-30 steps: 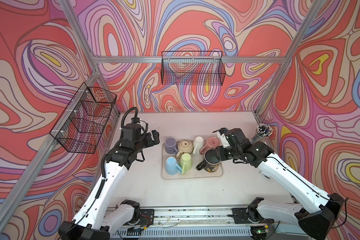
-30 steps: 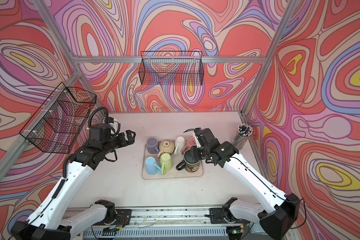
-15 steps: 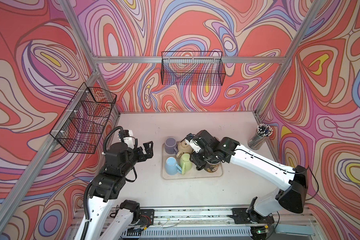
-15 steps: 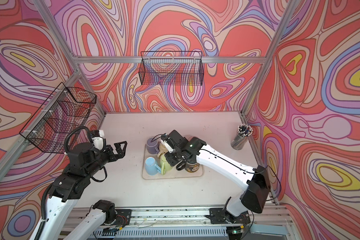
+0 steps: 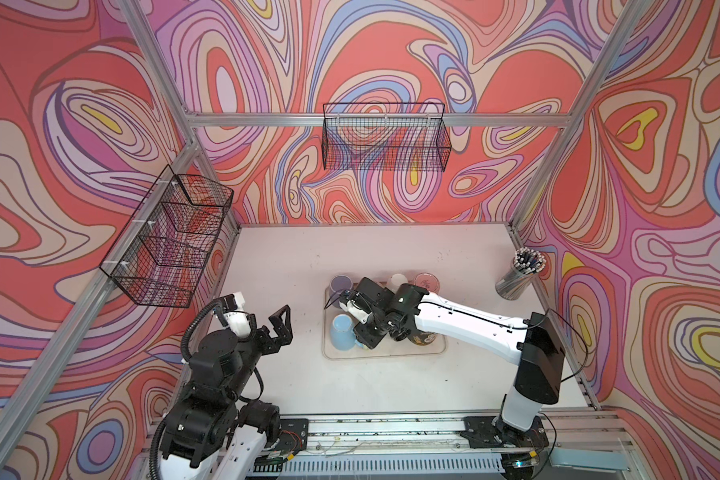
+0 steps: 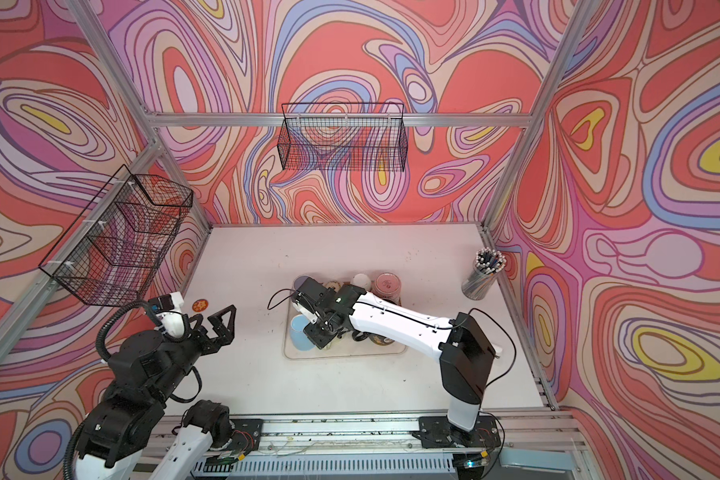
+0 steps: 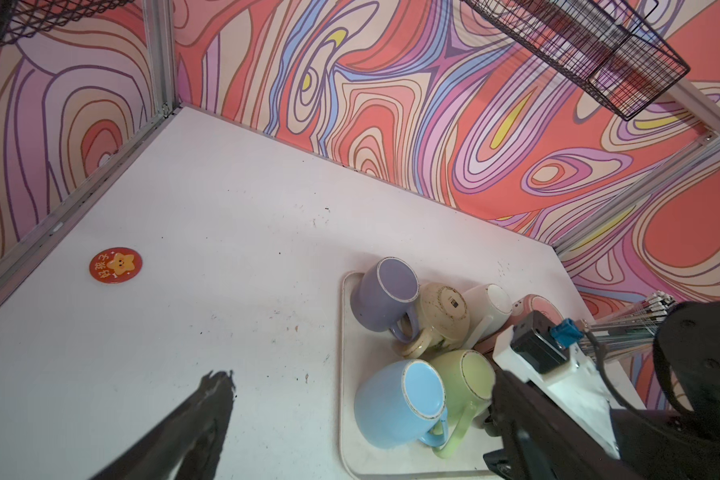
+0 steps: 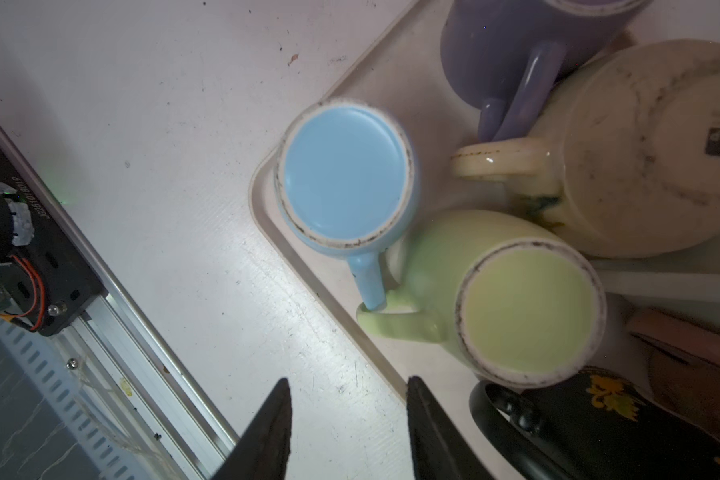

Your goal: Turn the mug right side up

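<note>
Several mugs stand bottom up on a beige tray (image 5: 391, 353). At its front left corner are a blue mug (image 8: 346, 174) (image 5: 342, 330) and a green mug (image 8: 524, 311) (image 7: 466, 382), with their handles touching. My right gripper (image 8: 346, 390) (image 5: 368, 336) hangs open above that corner, close to the green mug's handle, holding nothing. In both top views it hides the green mug. My left gripper (image 5: 277, 328) (image 6: 215, 322) is open and empty over bare table, left of the tray.
Purple (image 7: 385, 295), cream (image 7: 443, 316), white (image 7: 491, 303), pink (image 5: 427, 281) and black (image 8: 599, 424) mugs crowd the tray. A pen cup (image 5: 520, 274) stands at the far right and a red star badge (image 7: 115, 266) lies at the left. Wire baskets (image 5: 385, 141) (image 5: 171, 237) hang on the walls.
My right arm swung from the tray's right side across to its front left corner and is still moving. The left arm drew back toward the front rail.
</note>
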### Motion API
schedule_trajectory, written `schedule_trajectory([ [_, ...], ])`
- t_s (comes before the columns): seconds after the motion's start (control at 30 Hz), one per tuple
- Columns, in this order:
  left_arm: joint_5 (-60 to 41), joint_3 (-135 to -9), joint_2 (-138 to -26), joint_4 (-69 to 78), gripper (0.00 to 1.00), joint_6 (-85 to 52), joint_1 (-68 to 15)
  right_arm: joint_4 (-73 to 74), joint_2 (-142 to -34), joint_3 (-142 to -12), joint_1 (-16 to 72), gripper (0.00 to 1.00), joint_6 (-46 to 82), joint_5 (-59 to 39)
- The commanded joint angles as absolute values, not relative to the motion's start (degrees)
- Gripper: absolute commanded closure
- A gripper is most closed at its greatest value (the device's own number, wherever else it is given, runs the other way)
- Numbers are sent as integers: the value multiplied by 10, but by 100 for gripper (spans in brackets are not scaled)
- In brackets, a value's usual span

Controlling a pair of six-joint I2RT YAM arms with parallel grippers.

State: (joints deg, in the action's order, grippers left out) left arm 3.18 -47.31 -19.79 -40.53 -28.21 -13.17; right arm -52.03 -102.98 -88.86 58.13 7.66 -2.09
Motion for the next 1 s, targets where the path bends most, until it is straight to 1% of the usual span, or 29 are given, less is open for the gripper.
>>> schedule_trajectory([
  [0.0,49,-458,-185,-429,0,-278,-130,-525,-1061,-922,586,54,65,-28],
  [0.23,51,-445,-167,-419,0,-273,-130,-545,-1113,-964,586,54,57,-13],
  [0.4,44,-442,-165,-421,0,-273,-130,-546,-1134,-967,586,54,48,0],
  [0.67,37,-442,-167,-418,0,-270,-130,-554,-1176,-991,586,57,47,8],
  [0.83,35,-442,-165,-419,0,-269,-130,-560,-1195,-1004,586,63,46,10],
  [0.97,35,-442,-164,-419,0,-269,-130,-559,-1201,-1008,586,72,49,12],
])
